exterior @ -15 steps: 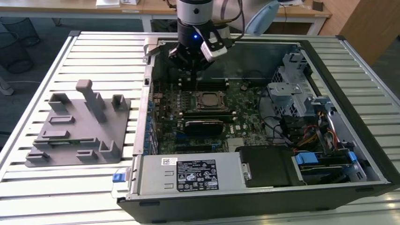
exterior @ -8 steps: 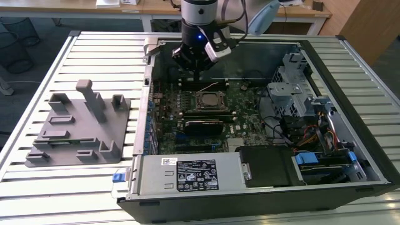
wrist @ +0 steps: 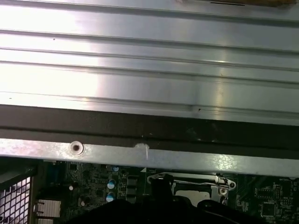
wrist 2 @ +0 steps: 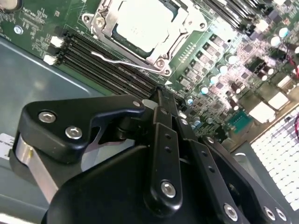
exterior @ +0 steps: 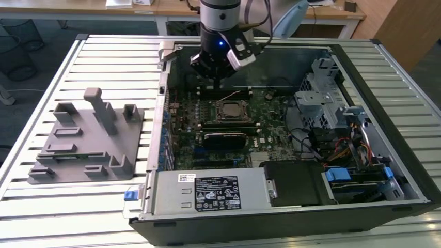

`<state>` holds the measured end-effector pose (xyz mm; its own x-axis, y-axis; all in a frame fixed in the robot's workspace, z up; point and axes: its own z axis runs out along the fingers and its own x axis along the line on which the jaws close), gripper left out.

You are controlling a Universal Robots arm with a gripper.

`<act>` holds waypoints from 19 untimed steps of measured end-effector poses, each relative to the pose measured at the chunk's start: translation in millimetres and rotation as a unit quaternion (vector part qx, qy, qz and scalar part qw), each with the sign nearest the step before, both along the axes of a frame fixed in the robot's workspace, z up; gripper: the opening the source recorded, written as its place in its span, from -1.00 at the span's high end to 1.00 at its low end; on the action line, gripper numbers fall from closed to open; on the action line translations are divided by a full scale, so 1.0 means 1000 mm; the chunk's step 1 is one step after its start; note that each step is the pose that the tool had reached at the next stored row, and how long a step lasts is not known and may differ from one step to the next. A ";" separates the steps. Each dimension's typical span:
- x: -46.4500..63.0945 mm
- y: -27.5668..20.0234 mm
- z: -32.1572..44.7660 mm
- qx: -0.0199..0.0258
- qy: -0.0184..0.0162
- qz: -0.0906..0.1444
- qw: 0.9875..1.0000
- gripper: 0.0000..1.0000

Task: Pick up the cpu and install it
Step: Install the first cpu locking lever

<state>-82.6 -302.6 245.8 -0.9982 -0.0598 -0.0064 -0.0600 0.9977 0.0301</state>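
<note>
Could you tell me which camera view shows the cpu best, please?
The second wrist view: the cpu lies seated in its socket, pale top clear. The exterior view shows it small; the first wrist view shows a sliver of it behind the end effector.

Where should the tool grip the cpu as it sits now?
Probably from straight above, on two opposite edges. The cpu lies flat inside the socket frame, pale top up, so the sides are mostly walled in and just its upper rim looks reachable. The tool hangs over the board beside it.
</note>
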 end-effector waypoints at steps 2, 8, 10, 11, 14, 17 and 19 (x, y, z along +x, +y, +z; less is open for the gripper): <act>0.001 -0.0001 -0.0014 0.001 0.000 0.004 1.000 0.78; 0.003 -0.0008 -0.0037 0.003 0.000 0.004 1.000 0.78; 0.007 -0.0008 -0.0046 0.003 0.000 0.004 1.000 0.78; 0.010 -0.0008 -0.0052 0.003 0.000 0.004 1.000 0.78; 0.019 -0.0008 -0.0068 0.003 0.000 0.004 1.000 0.78; 0.025 -0.0008 -0.0091 0.003 0.000 0.004 1.000 0.78; 0.029 -0.0008 -0.0116 0.003 0.000 0.004 1.000 0.78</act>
<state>-54.1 -303.3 234.2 -0.9977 -0.0680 -0.0066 -0.0682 0.9971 0.0352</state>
